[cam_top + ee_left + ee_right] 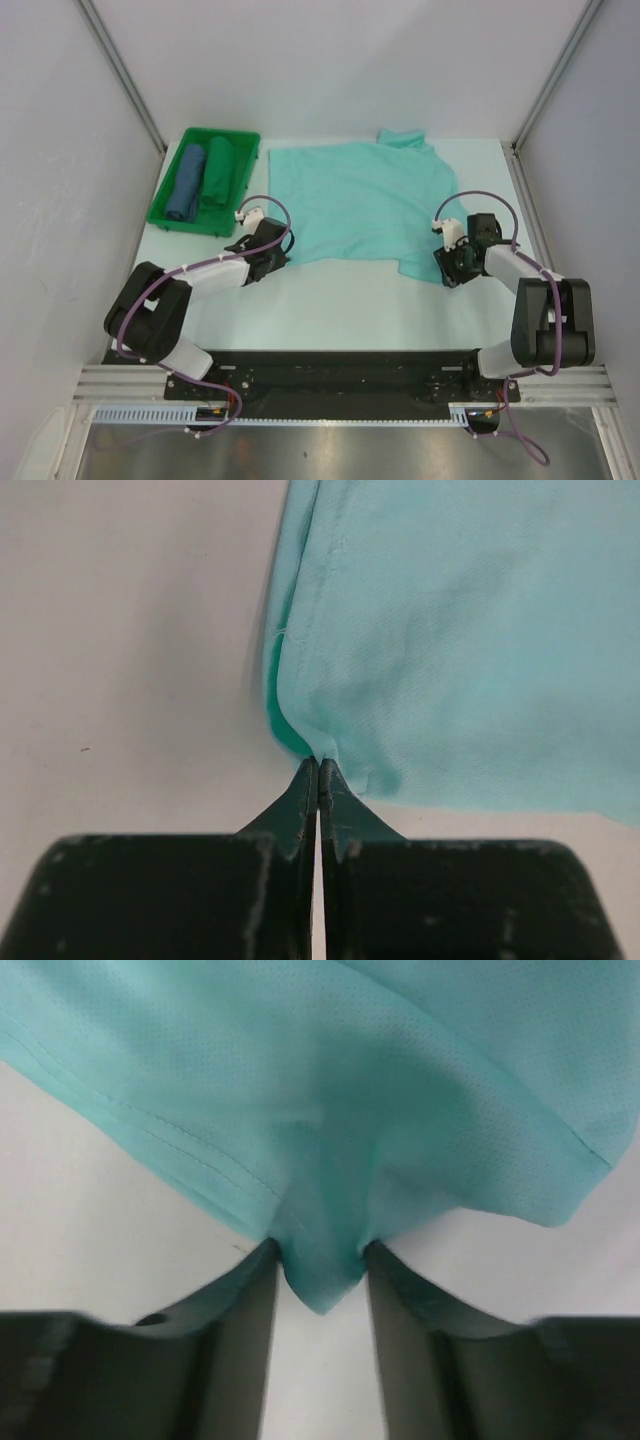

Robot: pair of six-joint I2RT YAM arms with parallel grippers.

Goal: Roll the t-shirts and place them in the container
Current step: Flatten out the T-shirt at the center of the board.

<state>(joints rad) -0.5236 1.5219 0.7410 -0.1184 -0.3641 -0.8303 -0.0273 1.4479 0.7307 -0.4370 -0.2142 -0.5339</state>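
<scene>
A: T-shirt [355, 205] first. Where is it?

B: It lies spread out flat on the pale table [340, 310], in the middle and a bit to the far side. It is light blue-green. One sleeve pokes out at the far right.

A: What are the left fingers [318, 790] doing?

B: They are shut tight, pressed flat together. They sit at the near left corner of the t-shirt. The very tips pinch the edge of the cloth there. The cloth is puckered a little where they hold it.

A: And the right fingers [258, 1290]?

B: They are at the near right corner. They stand partway open, with a gap between them. A bunched-up bit of the t-shirt hangs into that gap and touches both tips. The cloth comes to a point there. I can see the table through the gap below it.

A: Is anything else on the table?

B: Yes, a green tray [195, 228] at the far left. Two rolled bundles lie in it side by side. The blue roll [188, 183] is on the left and the dark green roll [218, 172] is on the right. The tray is beside the t-shirt, with a strip of table between them.
</scene>
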